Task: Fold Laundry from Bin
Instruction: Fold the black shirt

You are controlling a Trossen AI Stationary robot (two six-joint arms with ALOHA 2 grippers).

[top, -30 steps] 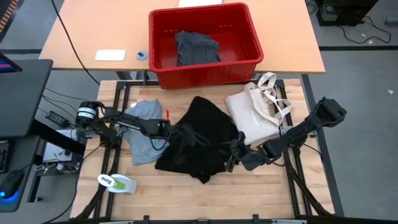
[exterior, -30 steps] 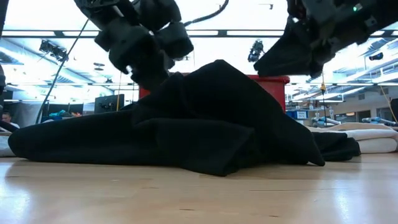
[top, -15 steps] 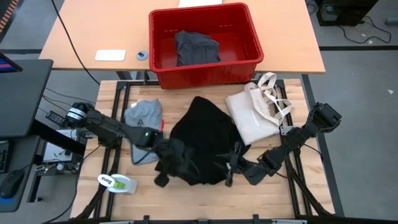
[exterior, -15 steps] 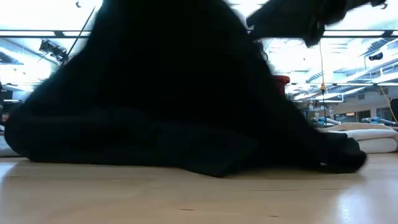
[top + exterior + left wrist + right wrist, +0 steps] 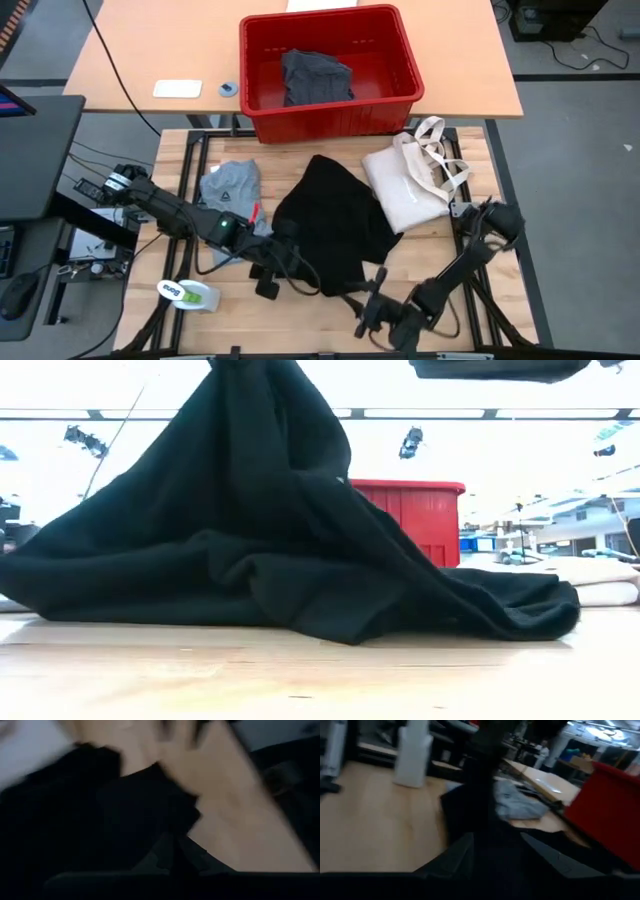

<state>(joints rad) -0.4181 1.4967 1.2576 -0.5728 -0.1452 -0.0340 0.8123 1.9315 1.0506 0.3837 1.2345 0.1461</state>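
The large black garment (image 5: 330,225) lies in the middle of the table, and its near left part is pulled up into a tall peak (image 5: 255,400). My left gripper (image 5: 275,275) is shut on the garment at that part. My right gripper (image 5: 368,312) stands open near the table's near edge, just short of the garment's near hem, with nothing in it. A light grey T-shirt (image 5: 228,185) lies flat at the left. The red bin (image 5: 400,60) stands on the far table with a dark grey garment (image 5: 315,75) inside. My left gripper pinches black cloth (image 5: 150,820) at the garment's near left part, coming slantwise from above and from the left. How many layers it has does not show. The cloth hangs from the fingers like a tent, and its wide lower part (image 5: 300,600) rests on the table.
A cream tote bag (image 5: 410,185) lies right of the black garment, its handles toward the bin. A small white and green object (image 5: 190,295) lies at the near left corner. Bare wood shows along the near edge between the two grippers.
My left gripper has taken hold of the black garment, then gone up and toward the near left. This has drawn the garment's near part into a peak while the far part stayed on the table. My right gripper has gone toward the near edge, away from the tote bag.
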